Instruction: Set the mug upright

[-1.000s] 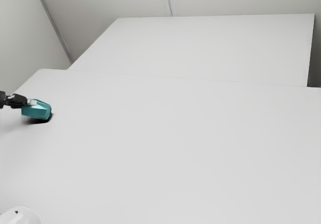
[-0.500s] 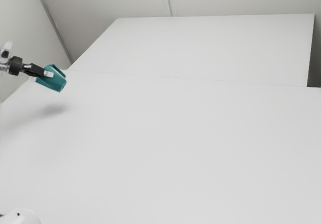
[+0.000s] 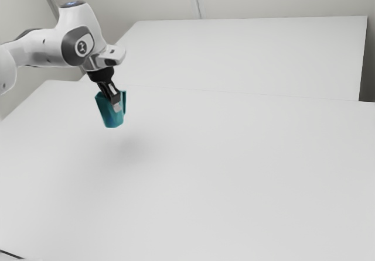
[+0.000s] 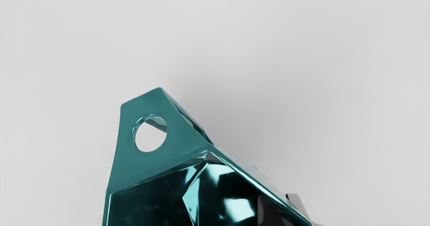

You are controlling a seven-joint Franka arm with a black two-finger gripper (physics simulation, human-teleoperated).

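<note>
Near the exterior view's left, the gripper point(image 3: 116, 101) points steeply down and holds the teal mug point(image 3: 109, 116) above the table point(image 3: 222, 167). The mug is nearly upright with a slight tilt, its mouth up and its handle point(image 3: 124, 102) toward the exterior view's right. In the wrist view, the gripper point(image 4: 284, 207) pinches the wall of the mug point(image 4: 168, 168), one finger inside the mouth and the other outside. The angular handle point(image 4: 124, 145), with a round hole, stands out beside the dark, shiny inside.
A soft shadow lies on the table below the mug. Behind this table is another white surface point(image 3: 246, 53), with pale walls around it. A dark thin piece point(image 3: 10, 254) shows at the exterior view's bottom left corner.
The held mug has risen off the table, swung toward the exterior view's right and turned from lying on its side to nearly upright. More of my arm has come into view.
</note>
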